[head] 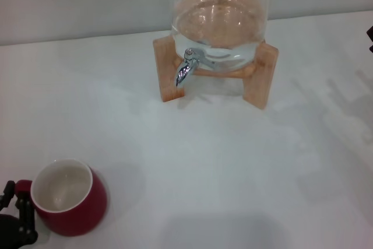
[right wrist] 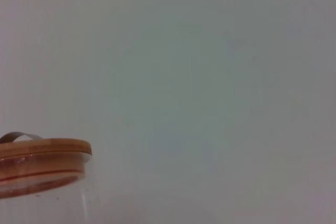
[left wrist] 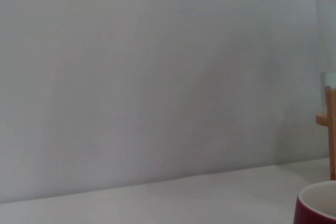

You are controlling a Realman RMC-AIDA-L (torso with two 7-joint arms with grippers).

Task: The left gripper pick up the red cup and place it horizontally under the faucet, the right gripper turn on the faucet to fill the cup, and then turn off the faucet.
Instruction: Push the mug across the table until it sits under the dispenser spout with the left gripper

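You had one red cup (head: 70, 197), one faucet (head: 186, 66), one glass jar (head: 220, 18) and one wooden stand (head: 256, 74) on the white table (head: 221, 167). Of the two grippers, only the left gripper (head: 16, 217) showed clearly, at the near left corner of the head view; the right gripper (head: 370, 36) was no more than a dark sliver at the right edge, level with the jar.

Much was cut off. The left gripper's black fingers (head: 24, 211) ran out of the picture at the corner, but they stood only a little way apart. They lay right against the cup's left side, closed on the small red handle (head: 22, 187). The right gripper's fingers were out of sight altogether. The jar's upper part was cropped from the head view, and its wooden lid (right wrist: 44, 148) appeared only in the wrist views (with a thin grey loop on top in the right one). The left wrist view caught just a corner of the cup's rim (left wrist: 317, 205), a strip of the stand (left wrist: 331, 129) and a bit of the lid.

The cup stood upright on the table, mouth up, cream inside showing, near the table's front left. It sat well apart from the faucet, which hung from the jar's front with its spout pointing down, between the stand's legs at the far middle.
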